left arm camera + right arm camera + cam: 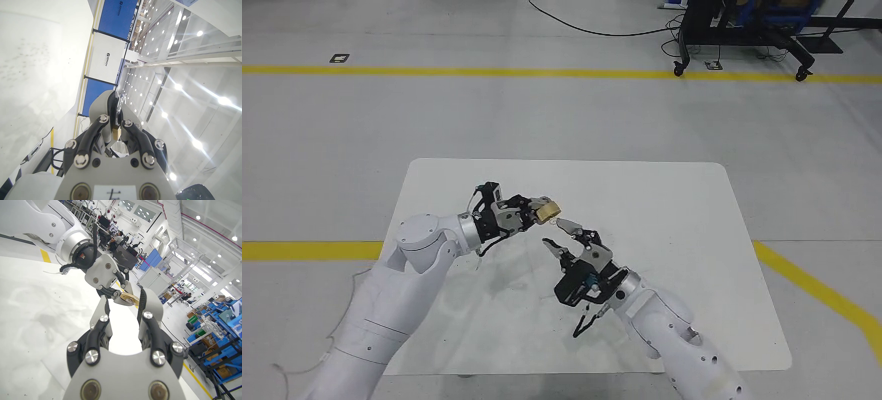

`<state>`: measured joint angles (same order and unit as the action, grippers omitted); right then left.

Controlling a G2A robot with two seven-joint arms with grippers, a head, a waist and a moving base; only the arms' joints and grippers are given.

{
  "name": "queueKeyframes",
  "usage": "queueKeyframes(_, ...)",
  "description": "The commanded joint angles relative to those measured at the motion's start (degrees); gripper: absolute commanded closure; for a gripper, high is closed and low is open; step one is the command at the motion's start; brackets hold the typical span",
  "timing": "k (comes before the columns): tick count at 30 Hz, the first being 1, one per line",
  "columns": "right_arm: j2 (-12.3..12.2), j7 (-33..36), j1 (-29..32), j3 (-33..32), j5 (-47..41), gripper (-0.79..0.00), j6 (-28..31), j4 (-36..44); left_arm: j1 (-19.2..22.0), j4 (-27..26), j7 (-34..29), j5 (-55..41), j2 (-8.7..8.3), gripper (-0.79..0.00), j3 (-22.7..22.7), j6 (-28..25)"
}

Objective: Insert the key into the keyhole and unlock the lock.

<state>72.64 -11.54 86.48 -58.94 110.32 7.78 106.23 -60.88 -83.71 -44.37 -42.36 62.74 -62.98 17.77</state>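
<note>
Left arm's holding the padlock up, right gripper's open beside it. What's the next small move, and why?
Probably ease the right gripper forward until its open jaws straddle the silvery piece, possibly the key, at the end of the lock, then close. The left gripper holds the lock above the table, just ahead.

one lock (pixel 547 210), one table (pixel 682 200) — two sets of fingers: left fingers (pixel 98 109), right fingers (pixel 151 302).

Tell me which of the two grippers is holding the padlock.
The left gripper: it is shut on the brass padlock, while the right gripper is open and empty, just beside it.
</note>
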Motion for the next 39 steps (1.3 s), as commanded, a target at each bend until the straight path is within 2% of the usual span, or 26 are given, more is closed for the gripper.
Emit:
queueKeyframes(1, 0.06, 0.50, -0.25, 0.21, 0.01, -0.332, -0.25, -0.11, 0.12, 0.12, -0.08, 0.44, 0.03, 0.000, 0.13, 0.23)
queueKeyframes(9, 0.21, 4.86, -0.73, 1.15, 2.30, -0.308, -0.55, 0.89, 0.39, 0.17, -0.63, 2.04, 0.13, 0.000, 0.60, 0.70)
queueKeyframes(14, 0.39, 7.60, -0.77, 2.03, 4.56, -0.191, -2.21, 1.39, 0.39, 0.23, -0.83, 2.35, 0.17, 0.000, 0.56, 0.90)
queueKeyframes(17, 0.48, 9.06, -0.79, 2.52, 5.73, -0.175, -2.57, 1.50, 0.35, 0.19, -0.89, 2.43, 0.20, 0.000, 0.47, 0.97)
queueKeyframes(19, 0.53, 9.80, -0.86, 2.83, 6.36, -0.114, -2.50, 1.57, 0.30, 0.10, -0.98, 2.67, 0.20, 0.000, 0.48, 1.01)
queueKeyframes(20, 0.55, 10.13, -0.87, 2.93, 6.46, -0.022, -2.48, 1.57, 0.27, 0.05, -1.04, 2.79, 0.21, 0.000, 0.50, 1.03)
queueKeyframes(21, 0.58, 10.46, -0.88, 2.99, 6.45, 0.000, -2.51, 1.60, 0.25, 0.02, -1.08, 2.88, 0.21, 0.000, 0.49, 1.04)
queueKeyframes(30, 0.78, 10.77, -1.19, 2.70, 2.20, 0.000, -0.35, 1.62, 0.11, -0.26, -1.48, 3.66, 0.23, 0.000, 0.32, 0.86)
queueKeyframes(34, 0.68, 8.17, -1.05, 0.92, -3.62, 0.000, 1.87, 1.25, 0.00, -0.42, -1.67, 4.11, 0.24, 0.000, 0.24, 0.43)
queueKeyframes(39, 0.31, 3.54, -0.75, -2.32, -13.69, 0.000, 7.84, -0.04, -0.18, -0.81, -2.04, 4.81, 0.25, 0.000, 0.12, -0.93)
